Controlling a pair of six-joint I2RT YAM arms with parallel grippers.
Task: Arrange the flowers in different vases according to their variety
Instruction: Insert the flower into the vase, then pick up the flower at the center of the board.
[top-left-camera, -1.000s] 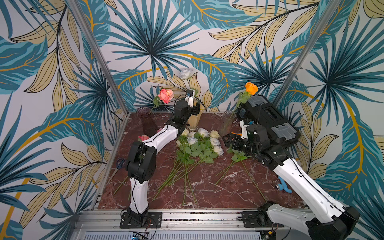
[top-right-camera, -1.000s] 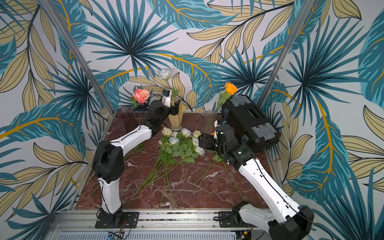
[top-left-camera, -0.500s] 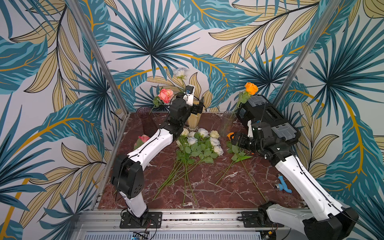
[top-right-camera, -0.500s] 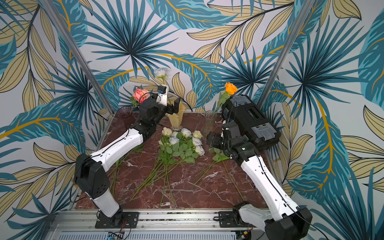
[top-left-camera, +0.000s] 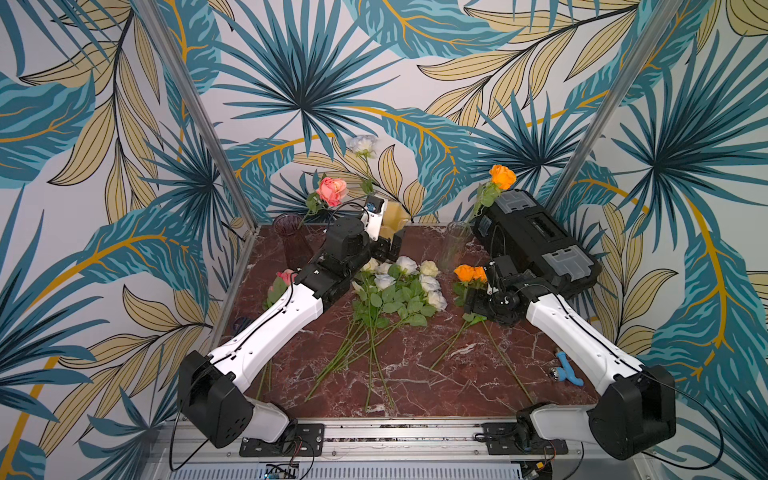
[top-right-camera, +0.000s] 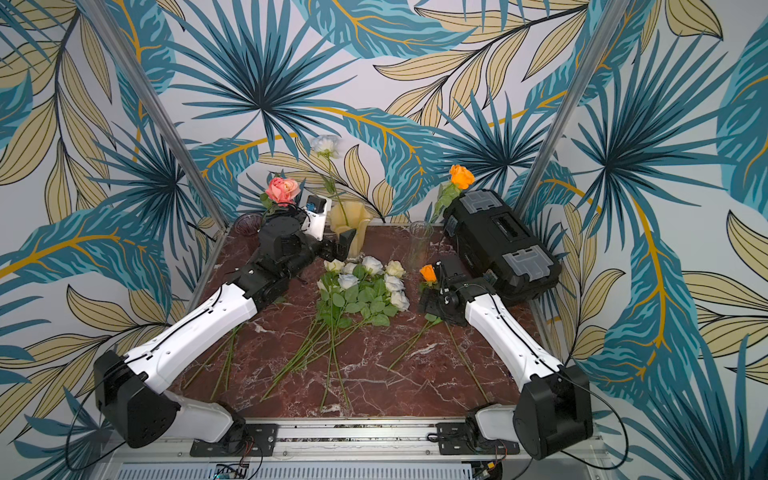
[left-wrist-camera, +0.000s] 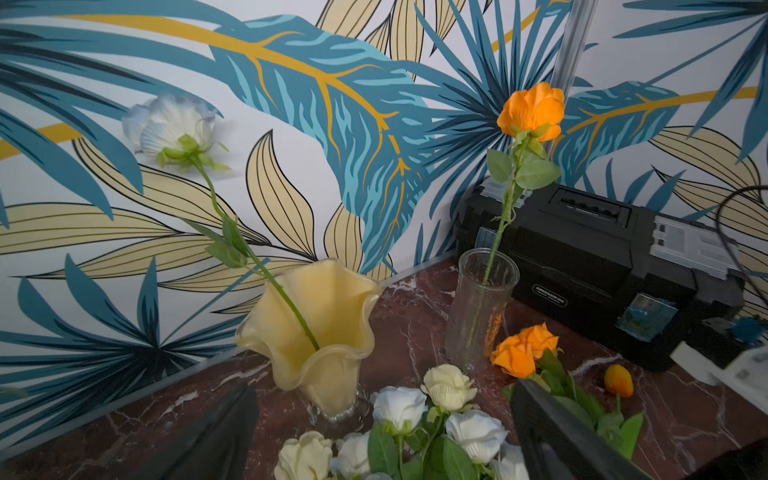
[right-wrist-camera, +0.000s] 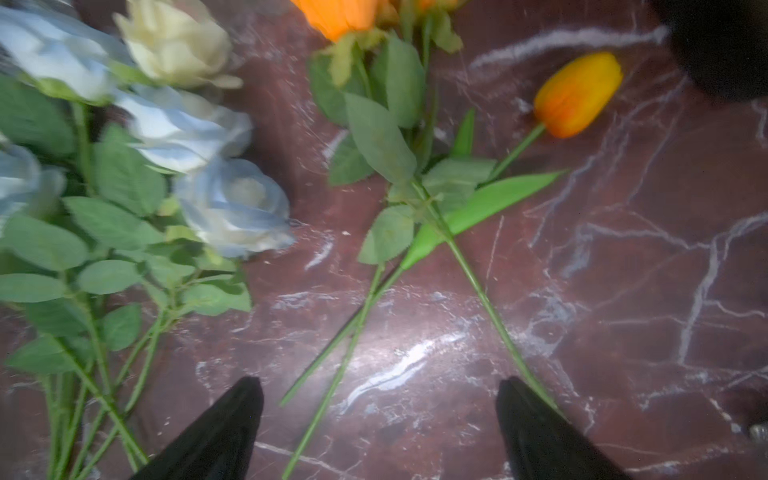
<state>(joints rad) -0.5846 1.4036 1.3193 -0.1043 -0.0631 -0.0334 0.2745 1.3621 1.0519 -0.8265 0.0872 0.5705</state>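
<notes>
Your left end effector (left-wrist-camera: 384, 390) has its jaws wide apart with nothing between them. It sits just in front of the cream-yellow vase (left-wrist-camera: 332, 374), which stands at the back of the surface (top-left-camera: 415, 374) and holds one pale-blue rose (left-wrist-camera: 170, 129) leaning toward the wall.

Your right end effector (right-wrist-camera: 378, 382) is also spread open and empty. It hovers low over the crossed green stems of two orange roses (top-left-camera: 469, 273) and an orange tulip (right-wrist-camera: 577, 95), all lying flat on the marble. Just behind them the clear vase (left-wrist-camera: 469, 332) stands upright with one orange rose (left-wrist-camera: 532, 110) in it, close beside the black toolbox (top-left-camera: 536, 237).

The dark purple vase (top-left-camera: 293, 241) is at the back left, and a pink rose (top-left-camera: 332, 191) stands in it.

Between your two arms lies a bunch of white and cream roses (top-left-camera: 399, 286) — heads toward the vases, stems fanned toward the front edge. A pink bud (top-left-camera: 286, 276) lies beside your left forearm.
</notes>
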